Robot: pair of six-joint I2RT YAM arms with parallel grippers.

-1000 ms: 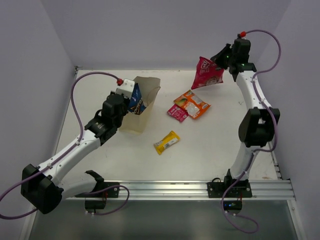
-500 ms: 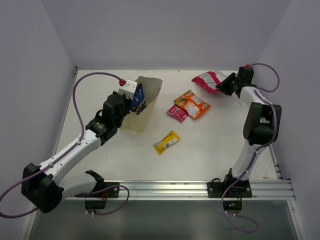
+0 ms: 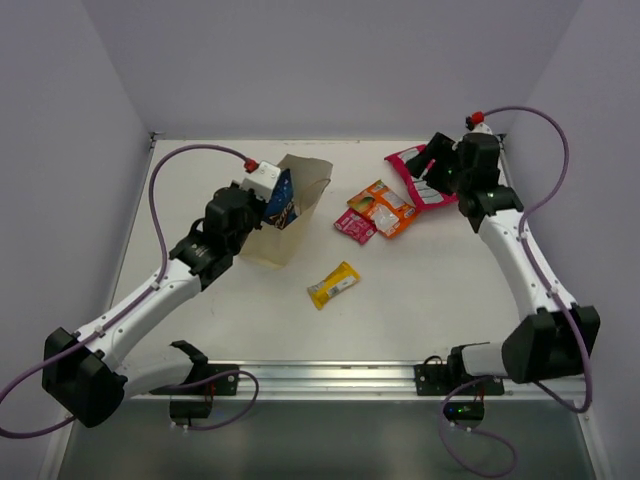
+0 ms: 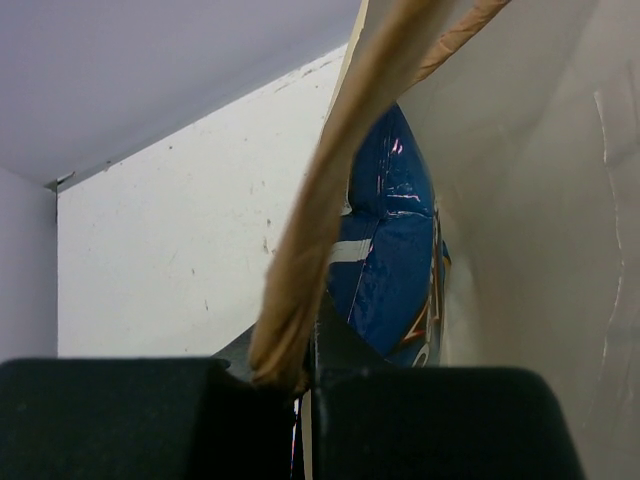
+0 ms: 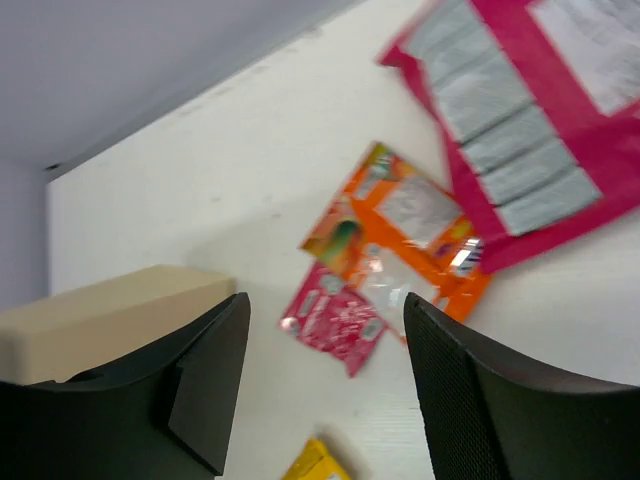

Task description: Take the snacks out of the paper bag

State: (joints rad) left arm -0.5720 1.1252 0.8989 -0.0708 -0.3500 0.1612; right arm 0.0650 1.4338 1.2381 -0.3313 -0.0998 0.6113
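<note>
The left gripper (image 3: 268, 196) has its jaws pinching the paper bag (image 3: 300, 215) by the rim at left centre, with the blue-and-white bag (image 3: 283, 200) just beside them. At upper right, the right gripper (image 3: 435, 165) has its jaws spread over the red-pink-and-white bag (image 3: 408, 165).

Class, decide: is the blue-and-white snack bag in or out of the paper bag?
In. The left wrist view shows the blue-and-white snack bag between the walls of the paper bag; overhead, its top pokes out.
</note>
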